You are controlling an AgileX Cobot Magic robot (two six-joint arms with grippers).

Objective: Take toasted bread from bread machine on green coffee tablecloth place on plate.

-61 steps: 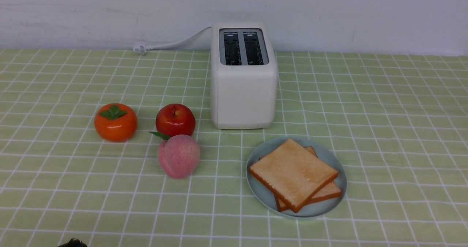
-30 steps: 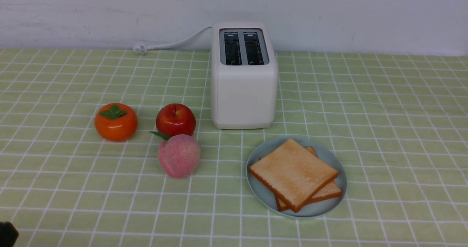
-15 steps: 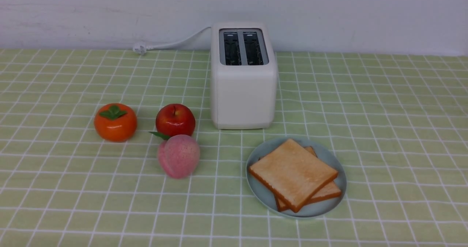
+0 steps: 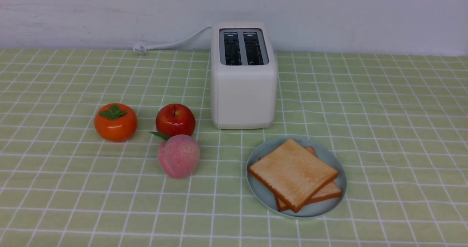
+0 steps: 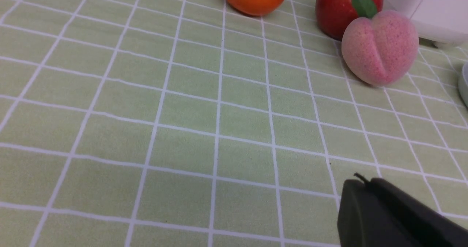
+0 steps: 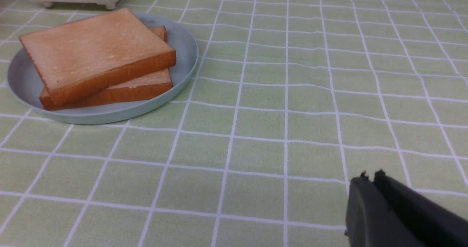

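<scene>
Two slices of toasted bread (image 4: 292,173) lie stacked on the blue-grey plate (image 4: 259,192) in front of the cream-white bread machine (image 4: 243,89), whose two slots are empty. All stand on the green coffee tablecloth (image 4: 384,130). The toast (image 6: 95,53) and plate (image 6: 182,45) also show in the right wrist view. Neither gripper shows in the front view. My left gripper (image 5: 360,183) is shut and empty over bare cloth, well short of the fruits. My right gripper (image 6: 369,177) is shut and empty over bare cloth, away from the plate.
An orange persimmon (image 4: 115,122), a red apple (image 4: 175,119) and a pink peach (image 4: 178,155) sit left of the toaster. The white power cord (image 4: 172,44) runs along the back wall. The peach (image 5: 380,47) shows in the left wrist view.
The dark tip of the left arm, seen at the bottom left edge of the front view earlier, has drawn out of that view. Toast, plate and fruits have not moved.
</scene>
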